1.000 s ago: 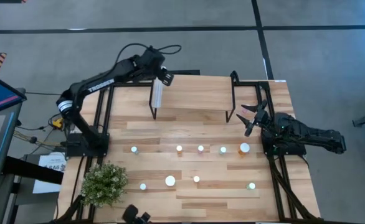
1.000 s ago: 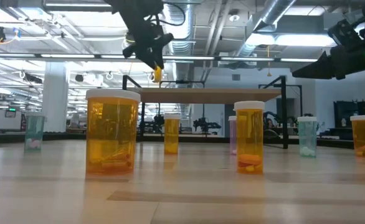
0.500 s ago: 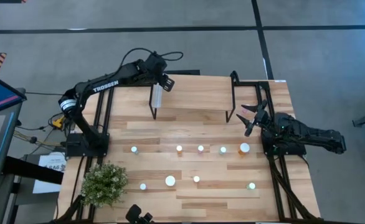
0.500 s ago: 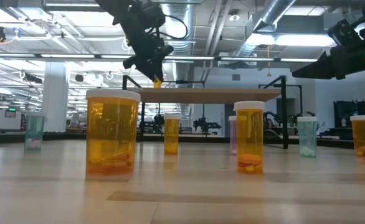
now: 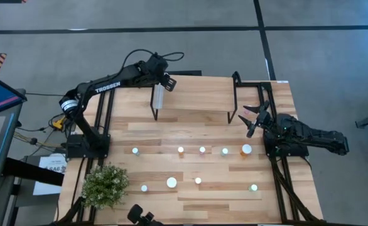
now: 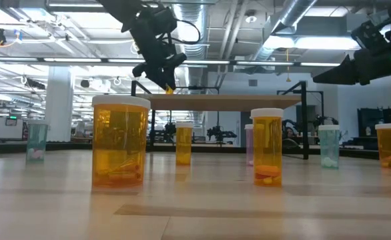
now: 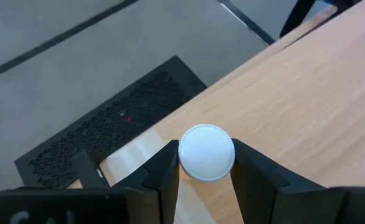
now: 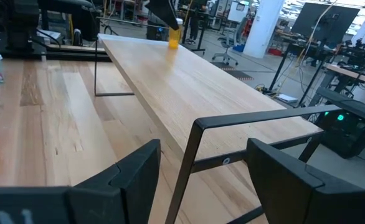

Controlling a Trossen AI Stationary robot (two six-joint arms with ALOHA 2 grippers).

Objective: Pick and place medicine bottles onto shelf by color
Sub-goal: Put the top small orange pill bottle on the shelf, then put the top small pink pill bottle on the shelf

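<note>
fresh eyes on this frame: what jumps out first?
The left gripper, jaws shut on a small orange medicine bottle with a white round cap, holds it at the far left corner of the light wood plank shelf on thin black legs. Next, the loose rows of white-capped bottles standing on the wooden tabletop in front of the shelf. The right gripper waits at the shelf's right end, jaws open.

Bright, even overhead light, soft shadows, ceiling-lamp glare, blurred near foreground
</note>
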